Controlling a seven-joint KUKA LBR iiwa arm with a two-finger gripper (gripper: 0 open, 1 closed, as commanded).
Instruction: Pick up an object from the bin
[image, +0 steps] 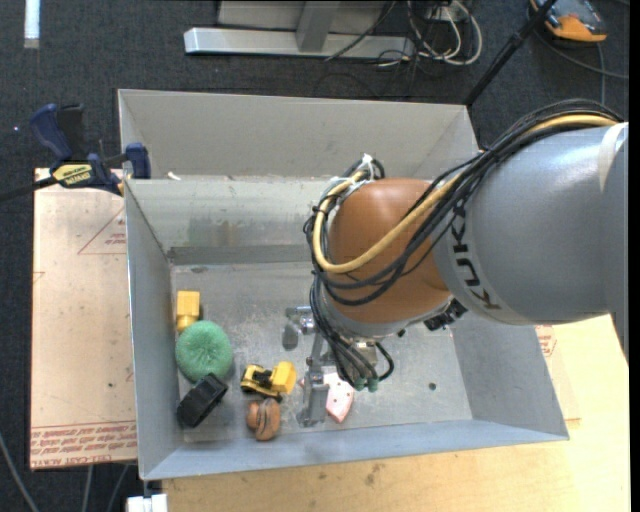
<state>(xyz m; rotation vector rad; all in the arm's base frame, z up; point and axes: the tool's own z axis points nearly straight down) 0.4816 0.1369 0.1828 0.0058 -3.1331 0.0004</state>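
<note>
The arm (540, 230) is cut off at the right edge. A small white-and-pink thing (341, 405) is partly covered by the gripper (316, 398).

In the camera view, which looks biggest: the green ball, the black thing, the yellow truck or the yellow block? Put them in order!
1. green ball
2. black thing and yellow truck: they look about alike, so I won't rank them
3. yellow block, the smallest
</note>
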